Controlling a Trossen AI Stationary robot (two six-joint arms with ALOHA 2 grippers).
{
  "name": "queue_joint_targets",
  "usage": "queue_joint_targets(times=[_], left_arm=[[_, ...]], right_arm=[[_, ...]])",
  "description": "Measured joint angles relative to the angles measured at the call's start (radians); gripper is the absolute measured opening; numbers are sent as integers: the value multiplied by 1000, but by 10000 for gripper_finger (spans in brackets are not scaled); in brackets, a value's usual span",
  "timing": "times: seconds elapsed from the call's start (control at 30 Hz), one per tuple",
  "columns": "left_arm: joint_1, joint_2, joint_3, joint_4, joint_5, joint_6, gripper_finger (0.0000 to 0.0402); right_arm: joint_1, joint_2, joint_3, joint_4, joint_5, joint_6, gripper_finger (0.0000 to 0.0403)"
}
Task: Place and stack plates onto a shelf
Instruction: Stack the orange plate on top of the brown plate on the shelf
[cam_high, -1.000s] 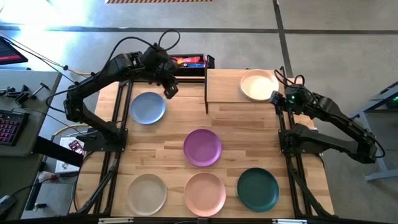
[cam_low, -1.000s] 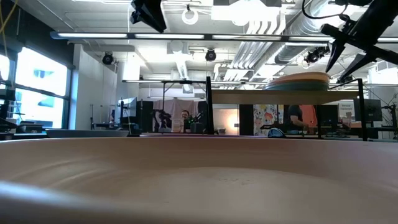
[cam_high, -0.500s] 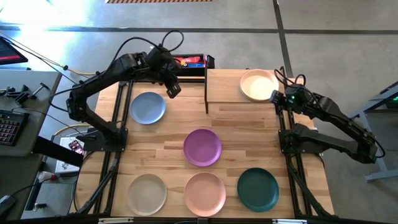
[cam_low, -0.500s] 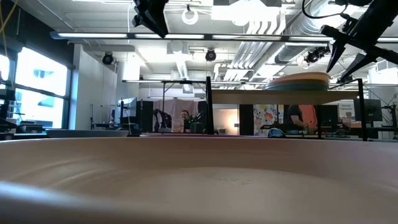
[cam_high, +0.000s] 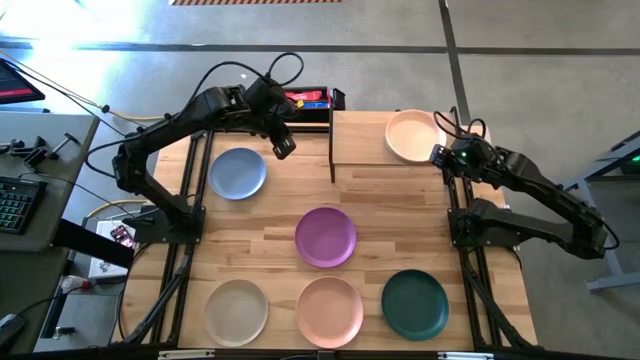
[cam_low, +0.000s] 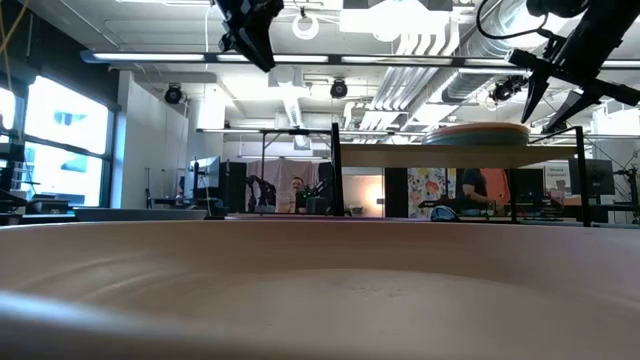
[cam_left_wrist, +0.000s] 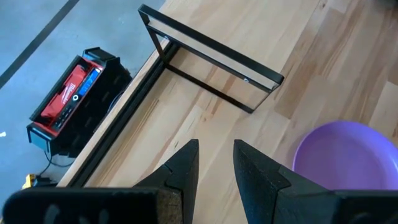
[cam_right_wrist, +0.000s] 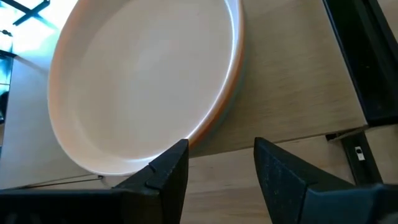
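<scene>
The right hand (cam_high: 437, 155), fingers spread and empty, was held just off the rim of the peach round matte plate (cam_high: 414, 136) stacked on the light-wood shelf (cam_high: 358, 140) (a clean, level withdrawal was advisable). The left hand (cam_high: 284, 146), fingers parted and empty, was poised beyond the blue round plate (cam_high: 237, 172).

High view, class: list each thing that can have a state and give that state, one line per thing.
Shelf: holds a plate stack at its right end.
Plate stack: peach plate on top.
Blue plate: flat on table.
Purple plate: flat on table.
Left tool: open, empty, raised.
Right tool: open, at the stack's edge.
</scene>
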Motion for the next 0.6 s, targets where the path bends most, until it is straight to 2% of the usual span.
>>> queue_joint_targets(times=[0.23,0.47,0.6], left_arm=[[0,0,0,0,0,-6,88],[0,0,0,0,-4,-7,88],[0,0,0,0,-26,-7,88]], right_arm=[[0,-11,0,32,-12,-24,163],[3,8,0,213,-139,-106,163],[34,64,0,281,-163,-122,163]])
